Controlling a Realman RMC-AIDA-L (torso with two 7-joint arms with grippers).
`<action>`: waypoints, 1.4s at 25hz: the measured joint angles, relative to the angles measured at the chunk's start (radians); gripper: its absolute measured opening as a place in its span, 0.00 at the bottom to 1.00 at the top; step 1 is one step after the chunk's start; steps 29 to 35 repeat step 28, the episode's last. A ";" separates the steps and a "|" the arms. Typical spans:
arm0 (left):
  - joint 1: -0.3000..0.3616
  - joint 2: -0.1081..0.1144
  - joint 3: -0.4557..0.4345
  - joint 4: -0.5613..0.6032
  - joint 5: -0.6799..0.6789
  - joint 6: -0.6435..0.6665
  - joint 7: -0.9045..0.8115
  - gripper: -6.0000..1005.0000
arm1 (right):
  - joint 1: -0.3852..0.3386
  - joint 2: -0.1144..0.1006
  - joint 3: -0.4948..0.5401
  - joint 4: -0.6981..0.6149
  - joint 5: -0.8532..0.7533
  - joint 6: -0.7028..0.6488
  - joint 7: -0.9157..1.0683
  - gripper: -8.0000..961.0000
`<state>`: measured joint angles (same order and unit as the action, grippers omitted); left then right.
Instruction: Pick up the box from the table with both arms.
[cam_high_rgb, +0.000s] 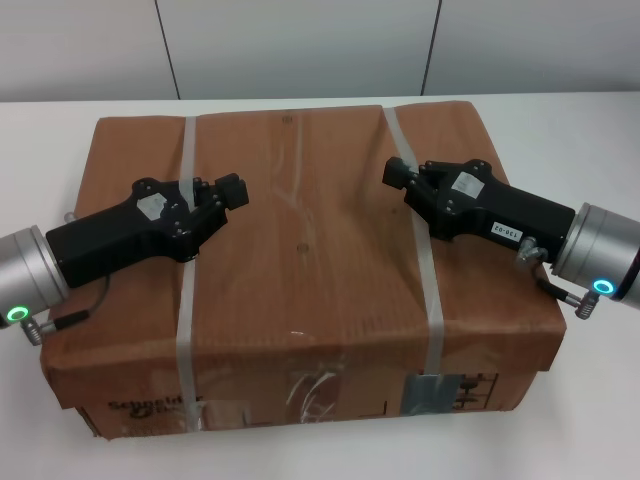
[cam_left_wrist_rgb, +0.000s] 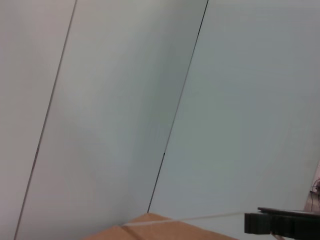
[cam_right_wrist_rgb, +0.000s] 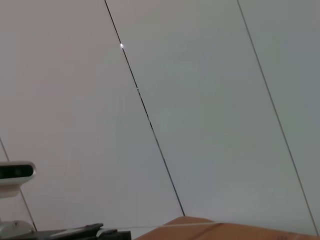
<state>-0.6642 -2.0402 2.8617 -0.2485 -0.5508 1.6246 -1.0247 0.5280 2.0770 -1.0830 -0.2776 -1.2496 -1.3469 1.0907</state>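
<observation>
The large brown cardboard box (cam_high_rgb: 310, 270) fills most of the head view, resting on the white table (cam_high_rgb: 560, 120). Two whitish straps (cam_high_rgb: 188, 300) cross its top, and printed labels show on its near side. My left gripper (cam_high_rgb: 233, 189) hovers over the box top beside the left strap, almost shut and most likely gripping it. My right gripper (cam_high_rgb: 397, 172) hovers over the top at the right strap (cam_high_rgb: 425, 270), shut on it. The two point towards each other. A corner of the box shows in the left wrist view (cam_left_wrist_rgb: 150, 227) and in the right wrist view (cam_right_wrist_rgb: 225, 231).
A pale panelled wall (cam_high_rgb: 300, 45) stands behind the table. A white camera-like device (cam_right_wrist_rgb: 15, 172) shows at the edge of the right wrist view. Bare table lies behind and to the right of the box.
</observation>
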 joint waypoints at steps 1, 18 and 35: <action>0.000 0.000 0.000 0.000 0.000 0.000 0.000 0.09 | 0.000 0.000 0.000 0.000 0.000 0.000 0.000 0.02; 0.000 0.000 -0.006 0.000 0.000 0.015 0.000 0.09 | 0.000 -0.002 0.002 0.000 0.001 -0.010 0.000 0.02; 0.001 0.000 -0.003 -0.001 0.000 0.016 0.000 0.09 | 0.000 -0.002 0.002 0.000 0.001 -0.011 0.000 0.02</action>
